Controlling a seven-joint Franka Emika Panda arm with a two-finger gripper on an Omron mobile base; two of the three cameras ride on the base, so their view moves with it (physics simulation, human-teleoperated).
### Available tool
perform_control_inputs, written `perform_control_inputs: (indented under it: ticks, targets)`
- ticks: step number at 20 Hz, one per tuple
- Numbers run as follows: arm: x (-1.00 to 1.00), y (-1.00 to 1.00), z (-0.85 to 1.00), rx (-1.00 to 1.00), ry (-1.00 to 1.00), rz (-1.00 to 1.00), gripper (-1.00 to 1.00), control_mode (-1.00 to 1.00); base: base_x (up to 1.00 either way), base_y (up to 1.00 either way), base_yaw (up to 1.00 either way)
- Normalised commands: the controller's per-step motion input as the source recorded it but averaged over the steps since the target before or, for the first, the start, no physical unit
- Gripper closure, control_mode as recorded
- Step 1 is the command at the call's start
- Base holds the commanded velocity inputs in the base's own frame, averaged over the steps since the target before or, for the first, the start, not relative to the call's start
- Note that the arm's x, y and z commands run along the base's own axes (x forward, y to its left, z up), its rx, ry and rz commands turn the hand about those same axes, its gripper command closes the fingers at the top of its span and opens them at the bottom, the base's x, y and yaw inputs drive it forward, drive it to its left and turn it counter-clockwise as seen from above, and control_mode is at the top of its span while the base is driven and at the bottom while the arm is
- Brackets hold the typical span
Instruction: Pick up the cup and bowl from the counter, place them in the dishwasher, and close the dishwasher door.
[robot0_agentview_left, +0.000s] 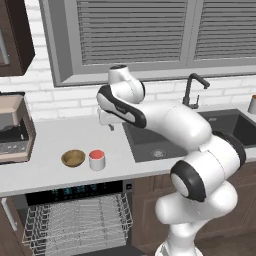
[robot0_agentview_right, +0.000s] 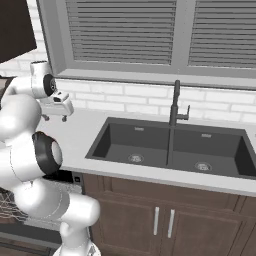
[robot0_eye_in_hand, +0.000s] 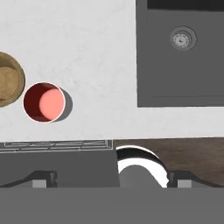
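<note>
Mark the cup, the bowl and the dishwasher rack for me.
cup (robot0_agentview_left: 97, 159), left base view, on its white side wall.
bowl (robot0_agentview_left: 73, 158), left base view, on its golden-brown inside.
dishwasher rack (robot0_agentview_left: 75, 220), left base view, on the white wires mid-rack.

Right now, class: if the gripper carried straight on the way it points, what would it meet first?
The gripper, open, points down. It would probably meet bare counter between the cup and the sink, not either dish.
</note>
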Motion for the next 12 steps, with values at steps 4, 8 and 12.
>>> perform_control_inputs:
  ticks: [4,8,12]
  targets:
    - [0.00,0.02,-0.03,0.00,0.03,-0.03,-1.00,-1.00,0.00,0.00,0.00]
    - [0.00,0.10,-0.21,0.00,0.07,0.00,-1.00,-1.00,0.00,0.00,0.00]
    - [-0.07,0.14,-0.44,0.00,0.01,0.00,-1.00,-1.00,0.00,0.00,0.00]
